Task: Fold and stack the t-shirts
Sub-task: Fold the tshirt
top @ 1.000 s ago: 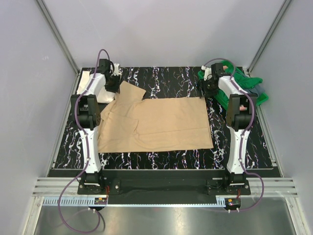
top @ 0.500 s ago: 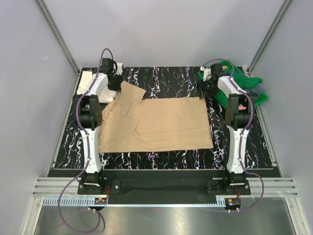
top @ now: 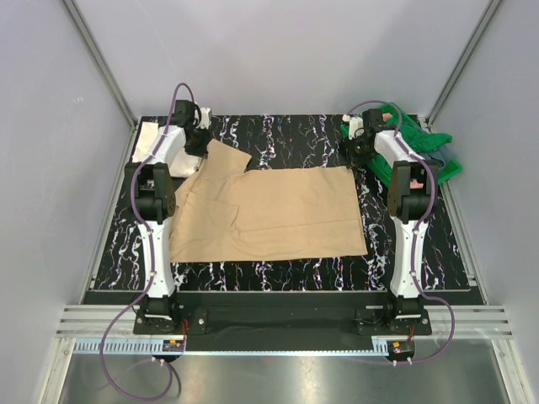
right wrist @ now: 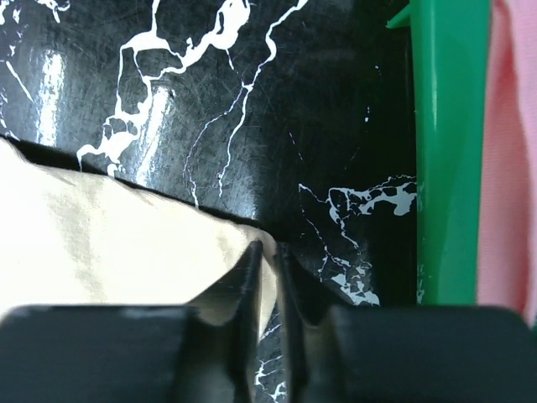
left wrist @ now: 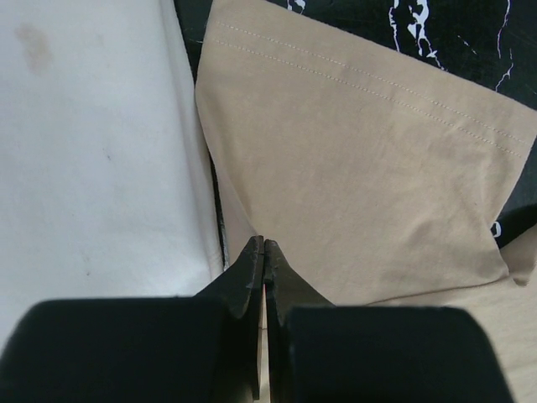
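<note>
1. Top external view first: the black marbled tabletop carries everything, with both arms reaching to its far side.
2. Biggest item out there is the tan shirt. It lies flat across the middle of the tabletop, one sleeve poking out toward the far left corner.
3. Over at the far right, the green tray sits just beyond the tan shirt's far right corner, apart from it, with bare tabletop between. A pink shirt lies inside it against the wall.
4. Far left corner: the white shirt sits on the tabletop, its edge right alongside the tan sleeve.
5. Left claw: the fingers are pressed tight together, and they're pinching the tan sleeve at its edge, right beside the white shirt.
6. Right claw: it is down at the tan shirt's far right corner with the fingers nearly together, only a thin gap between them, and the cloth's corner sits in that gap. I cannot tell whether they have actually bitten on the cloth.
</note>
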`<state>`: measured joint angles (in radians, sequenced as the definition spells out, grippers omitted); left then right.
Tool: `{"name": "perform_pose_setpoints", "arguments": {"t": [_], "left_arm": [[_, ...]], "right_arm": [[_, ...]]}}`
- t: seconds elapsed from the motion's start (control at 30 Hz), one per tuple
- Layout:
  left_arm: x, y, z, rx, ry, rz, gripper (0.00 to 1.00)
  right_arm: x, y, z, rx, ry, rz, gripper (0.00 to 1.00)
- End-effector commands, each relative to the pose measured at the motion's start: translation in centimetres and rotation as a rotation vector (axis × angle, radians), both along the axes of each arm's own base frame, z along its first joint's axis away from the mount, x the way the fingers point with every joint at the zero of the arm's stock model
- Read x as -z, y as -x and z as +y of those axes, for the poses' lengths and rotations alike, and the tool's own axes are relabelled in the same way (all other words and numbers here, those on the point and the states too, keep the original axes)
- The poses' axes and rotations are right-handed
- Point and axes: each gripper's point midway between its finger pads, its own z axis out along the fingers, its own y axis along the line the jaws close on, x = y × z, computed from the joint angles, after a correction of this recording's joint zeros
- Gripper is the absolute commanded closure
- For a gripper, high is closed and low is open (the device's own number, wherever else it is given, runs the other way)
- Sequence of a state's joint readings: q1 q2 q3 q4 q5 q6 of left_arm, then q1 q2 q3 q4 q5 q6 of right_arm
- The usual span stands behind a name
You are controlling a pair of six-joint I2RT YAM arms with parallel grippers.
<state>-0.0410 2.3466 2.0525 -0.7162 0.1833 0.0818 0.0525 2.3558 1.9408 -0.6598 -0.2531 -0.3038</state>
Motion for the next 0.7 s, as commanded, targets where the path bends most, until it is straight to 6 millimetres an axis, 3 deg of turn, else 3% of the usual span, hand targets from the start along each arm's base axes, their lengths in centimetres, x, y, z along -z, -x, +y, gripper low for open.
{"name": "perform_pose_setpoints", "arguments": {"t": [0.0,0.07,0.13,0.17,0.23,0.47,0.67], "left_arm": [[-3.8,-1.6,0.4,-0.011,-0.016,-0.108,1.00],[-4.0,-1.5,0.7,-0.033,-0.024,-0.109,1.00],[-4.7,-1.3,1.1,-0.066,-0.036,-0.119,1.00],[-5.4,-1.2,1.3,-0.076,-0.040,-0.131,1.00],[-5.5,-0.9,1.9,-0.114,-0.068,-0.133,1.00],[-7.3,0.6,4.1,-0.204,-0.120,-0.169,1.00],[-8.1,1.9,4.9,-0.273,-0.110,-0.190,1.00]], "right_arm": [[-1.4,-1.0,0.1,-0.022,-0.002,-0.043,0.88],[-2.3,-1.1,-0.1,-0.012,0.009,-0.059,0.99],[-2.8,-1.1,-0.5,0.007,0.027,-0.079,1.00],[-4.4,-2.0,-0.7,0.019,0.033,-0.140,1.00],[-4.5,-1.5,-1.3,0.043,0.060,-0.156,1.00],[-8.1,-1.8,-3.0,0.140,0.112,-0.342,1.00],[-8.6,-1.1,-3.0,0.175,0.090,-0.411,1.00]]}}
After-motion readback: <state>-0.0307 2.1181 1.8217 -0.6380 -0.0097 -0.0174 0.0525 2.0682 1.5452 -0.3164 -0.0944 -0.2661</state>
